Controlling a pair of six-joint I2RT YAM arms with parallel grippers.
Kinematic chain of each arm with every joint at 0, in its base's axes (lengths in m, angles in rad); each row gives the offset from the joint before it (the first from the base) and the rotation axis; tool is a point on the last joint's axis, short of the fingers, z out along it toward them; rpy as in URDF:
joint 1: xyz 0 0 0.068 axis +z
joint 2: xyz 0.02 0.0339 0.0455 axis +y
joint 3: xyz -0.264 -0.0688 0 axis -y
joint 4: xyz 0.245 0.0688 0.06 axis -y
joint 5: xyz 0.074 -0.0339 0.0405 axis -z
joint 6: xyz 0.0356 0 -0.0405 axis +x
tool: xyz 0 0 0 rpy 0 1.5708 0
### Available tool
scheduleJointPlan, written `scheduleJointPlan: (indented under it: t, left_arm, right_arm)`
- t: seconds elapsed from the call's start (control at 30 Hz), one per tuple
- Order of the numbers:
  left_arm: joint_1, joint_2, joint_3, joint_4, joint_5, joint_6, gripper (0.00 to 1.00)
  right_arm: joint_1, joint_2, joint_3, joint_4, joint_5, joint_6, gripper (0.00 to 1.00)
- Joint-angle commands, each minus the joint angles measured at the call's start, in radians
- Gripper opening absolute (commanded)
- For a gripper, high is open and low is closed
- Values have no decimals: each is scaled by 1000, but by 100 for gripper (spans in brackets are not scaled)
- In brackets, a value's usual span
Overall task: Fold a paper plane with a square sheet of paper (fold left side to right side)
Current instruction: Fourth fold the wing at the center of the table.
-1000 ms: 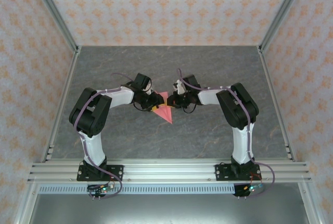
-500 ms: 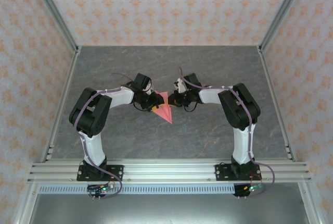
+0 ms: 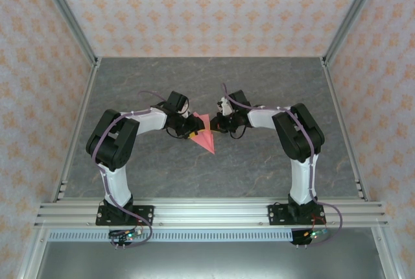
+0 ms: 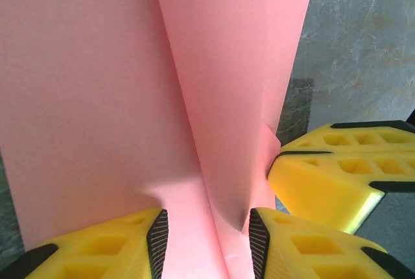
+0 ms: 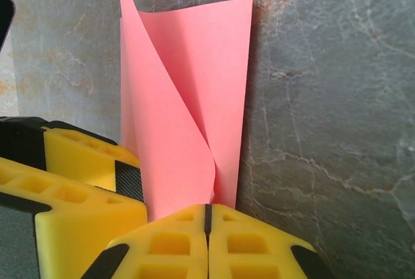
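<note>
The salmon-pink sheet of paper [image 3: 205, 135] lies partly folded on the grey table, a pointed shape between both grippers. My left gripper [image 3: 193, 128] sits at its left edge. In the left wrist view its jaws [image 4: 207, 230] stand apart, astride a raised fold of the paper [image 4: 214, 97]. My right gripper [image 3: 216, 125] is at the paper's right edge. In the right wrist view it [image 5: 207, 211] is shut, with the curled flap of the paper [image 5: 181, 117] running into its tips. The left gripper's fingers [image 5: 84, 169] show beside it.
The grey marbled tabletop [image 3: 259, 91] stretches around the paper, with patterned walls on three sides. A metal rail [image 3: 207, 214] carrying both arm bases runs along the near edge. The right gripper's yellow fingers [image 4: 343, 175] sit close against the paper's right side.
My right gripper has edged slightly right, away from the paper. The left gripper and the paper stay about where they were.
</note>
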State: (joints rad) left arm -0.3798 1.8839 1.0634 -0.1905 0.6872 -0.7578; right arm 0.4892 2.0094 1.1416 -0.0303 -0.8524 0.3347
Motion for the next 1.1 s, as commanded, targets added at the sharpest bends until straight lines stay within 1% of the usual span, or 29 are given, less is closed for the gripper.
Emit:
scheduleJointPlan:
  t: [0.0, 0.43, 0.67, 0.9, 1.07]
  left_arm:
    - [-3, -13, -17, -18, -33, 25, 42]
    - [-4, -12, -15, -19, -31, 25, 42]
    - [-4, -13, -12, -18, -28, 26, 42]
    - [-3, -26, -6, -13, -18, 28, 42]
    - [1, -61, 35, -38, -8, 39, 43]
  right_arm:
    - [-3, -8, 24, -20, 26, -27, 8]
    - [-1, 27, 46, -67, 41, -50, 8]
    - [12, 58, 72, -130, 62, -81, 8]
    - [24, 69, 85, -202, 104, -110, 8]
    - [38, 83, 96, -255, 141, -132, 8]
